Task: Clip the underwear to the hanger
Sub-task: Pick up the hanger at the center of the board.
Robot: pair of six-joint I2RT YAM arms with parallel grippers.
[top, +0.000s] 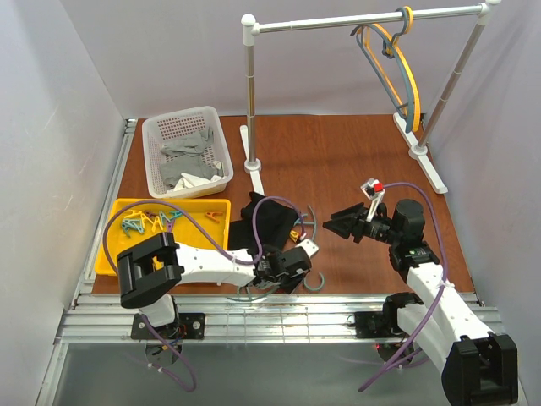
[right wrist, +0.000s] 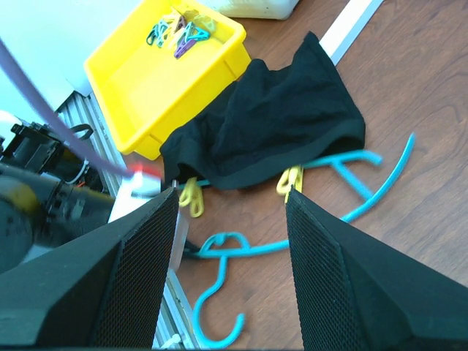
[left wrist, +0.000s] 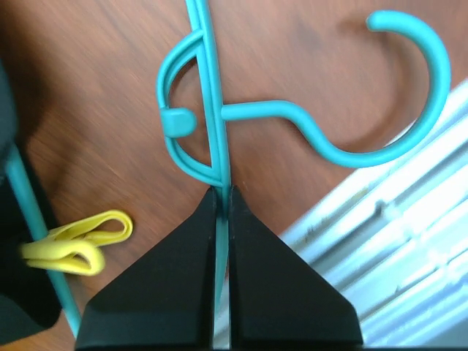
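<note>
The black underwear (top: 264, 218) lies on the brown table, draped over the teal hanger's bar. In the right wrist view the underwear (right wrist: 270, 124) is held to the hanger (right wrist: 292, 243) by two yellow clips (right wrist: 191, 197). My left gripper (left wrist: 223, 194) is shut on the hanger's thin frame (left wrist: 212, 110) just beside the hook (left wrist: 409, 110); a yellow clip (left wrist: 80, 245) shows at its left. In the top view the left gripper (top: 296, 262) sits at the underwear's near edge. My right gripper (top: 332, 226) is open and empty, to the right of the underwear, pointing at it (right wrist: 230, 194).
A yellow tray (top: 127, 254) with several coloured clips sits left of the underwear. A white basket (top: 156, 127) with grey cloths stands behind it. A clothes rack (top: 251, 101) at the back carries a yellow and a grey-blue hanger (top: 397, 68). Aluminium rails (top: 270, 317) line the near edge.
</note>
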